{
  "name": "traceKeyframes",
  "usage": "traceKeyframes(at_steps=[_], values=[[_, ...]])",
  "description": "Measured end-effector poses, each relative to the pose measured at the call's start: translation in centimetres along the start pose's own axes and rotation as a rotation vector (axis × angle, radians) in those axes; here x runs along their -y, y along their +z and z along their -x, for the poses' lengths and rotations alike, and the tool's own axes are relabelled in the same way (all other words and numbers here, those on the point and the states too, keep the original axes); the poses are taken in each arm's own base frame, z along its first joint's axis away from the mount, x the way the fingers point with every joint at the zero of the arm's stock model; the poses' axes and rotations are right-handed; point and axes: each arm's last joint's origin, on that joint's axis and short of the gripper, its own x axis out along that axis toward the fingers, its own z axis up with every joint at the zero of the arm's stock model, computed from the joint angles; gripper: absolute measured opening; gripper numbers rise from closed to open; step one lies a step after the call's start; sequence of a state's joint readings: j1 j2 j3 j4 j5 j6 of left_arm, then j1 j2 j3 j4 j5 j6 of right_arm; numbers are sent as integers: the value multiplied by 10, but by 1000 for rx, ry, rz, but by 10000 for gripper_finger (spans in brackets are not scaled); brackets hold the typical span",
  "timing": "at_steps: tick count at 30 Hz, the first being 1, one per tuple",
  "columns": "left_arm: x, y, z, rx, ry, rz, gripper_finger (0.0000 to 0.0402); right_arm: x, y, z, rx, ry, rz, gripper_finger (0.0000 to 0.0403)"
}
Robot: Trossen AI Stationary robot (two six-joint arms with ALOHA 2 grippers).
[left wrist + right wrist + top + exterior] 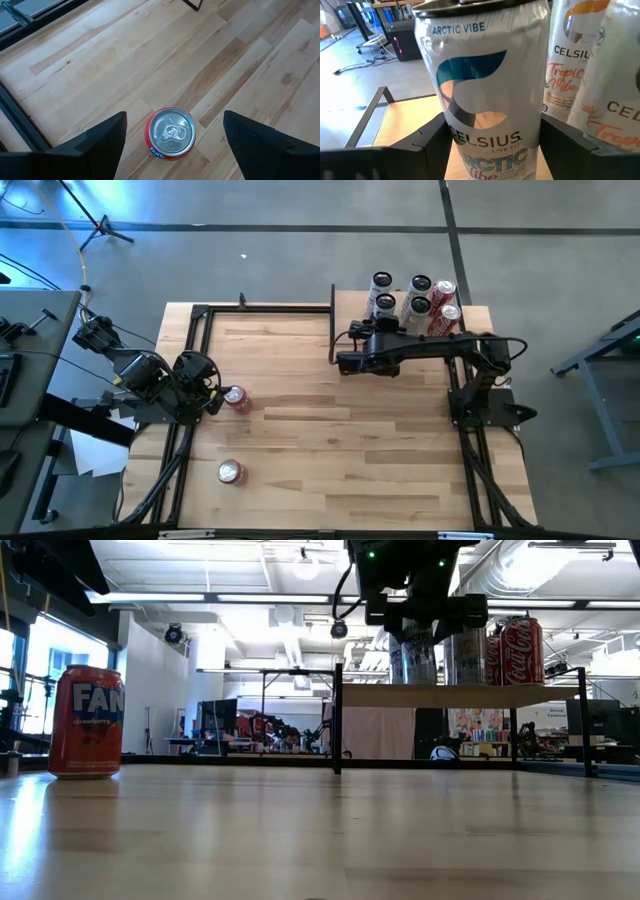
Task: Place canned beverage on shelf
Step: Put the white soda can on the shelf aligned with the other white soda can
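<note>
The shelf, a light board on black posts, stands at the table's far right and carries several cans. My right gripper reaches over it toward the far edge and is shut on a white Celsius can, the nearer left one of the group. At the table's left an orange-red Fanta can stands upright on its base. My left gripper hangs open above it, pointing steeply down, fingers wide of the can on both sides and clear of it. My right gripper pinches the Celsius can's side wall between its two fingers, one on each side of the label. The fingers come nearly level from the table's near side. The can stays upright; in the low view it reaches down to the shelf board.
Two Tropic Vibe cans stand close beside the held can, with Coca-Cola cans at the shelf's right. A second red can stands near the table's front left. Black frame rails edge the tabletop. Bare wood lies between the arms.
</note>
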State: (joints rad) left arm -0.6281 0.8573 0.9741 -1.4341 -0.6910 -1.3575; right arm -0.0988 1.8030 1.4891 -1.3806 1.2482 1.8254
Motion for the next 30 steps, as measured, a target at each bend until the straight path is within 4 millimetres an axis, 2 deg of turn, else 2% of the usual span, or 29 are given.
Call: traceKeyframes(at_steps=[24,30], values=[[0,0,0,0,0,0,310,0,1,-2,-21,-13,-45,246],[0,0,0,0,0,0,310,1,0,1,-27,-9,-45,271]])
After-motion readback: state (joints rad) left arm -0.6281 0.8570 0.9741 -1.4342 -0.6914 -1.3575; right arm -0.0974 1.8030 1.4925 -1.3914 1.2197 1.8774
